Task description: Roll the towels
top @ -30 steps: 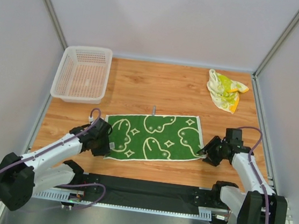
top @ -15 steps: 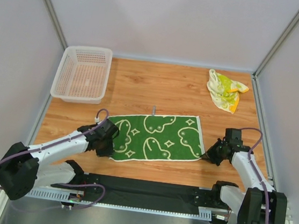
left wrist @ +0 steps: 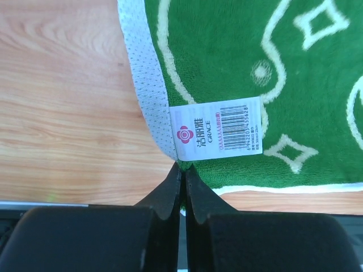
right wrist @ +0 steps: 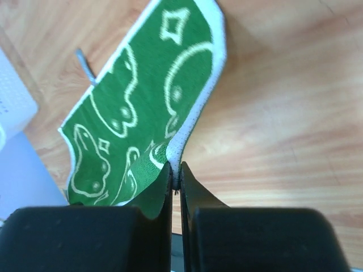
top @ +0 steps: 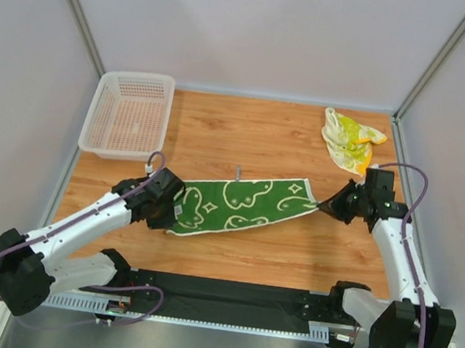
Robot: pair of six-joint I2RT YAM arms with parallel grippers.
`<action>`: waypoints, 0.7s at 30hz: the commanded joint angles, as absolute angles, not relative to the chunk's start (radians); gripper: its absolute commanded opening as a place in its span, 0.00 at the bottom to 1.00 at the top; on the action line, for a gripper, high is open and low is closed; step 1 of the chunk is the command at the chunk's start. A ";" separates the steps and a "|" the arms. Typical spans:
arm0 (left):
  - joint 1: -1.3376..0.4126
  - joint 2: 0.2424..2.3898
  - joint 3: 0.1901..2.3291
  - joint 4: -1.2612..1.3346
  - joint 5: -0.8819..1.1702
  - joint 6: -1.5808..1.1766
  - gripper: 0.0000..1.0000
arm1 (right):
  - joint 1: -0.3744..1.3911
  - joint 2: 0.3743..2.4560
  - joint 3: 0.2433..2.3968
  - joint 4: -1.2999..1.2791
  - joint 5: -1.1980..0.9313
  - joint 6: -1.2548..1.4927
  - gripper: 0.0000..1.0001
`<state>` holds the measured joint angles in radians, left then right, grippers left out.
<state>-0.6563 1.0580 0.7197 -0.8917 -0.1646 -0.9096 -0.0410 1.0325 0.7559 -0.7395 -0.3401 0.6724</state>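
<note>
Wrist views | left fingers clamp green towel edge | right fingers clamp opposite corner (held cloth hidden)

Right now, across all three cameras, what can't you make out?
Left wrist view: the label on the green towel, fine print under its barcode too small.
Both wrist views: the pinched towel edge, hidden inside the left gripper and right gripper.
Top view: small grey object behind the towel, too small to identify.
Top view: yellow-green towel, inner layers hidden by its own folds.
</note>
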 commanded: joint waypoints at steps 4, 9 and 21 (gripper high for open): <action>-0.559 1.161 0.853 -0.934 -0.157 -0.772 0.03 | -0.044 1.278 0.968 -0.727 -0.419 0.620 0.00; -0.468 1.291 0.957 -0.919 -0.094 -0.669 0.03 | -0.044 1.417 1.051 -0.687 -0.439 0.655 0.00; -0.348 1.532 1.146 -0.957 -0.043 -0.569 0.03 | -0.034 1.623 1.212 -0.680 -0.408 0.675 0.00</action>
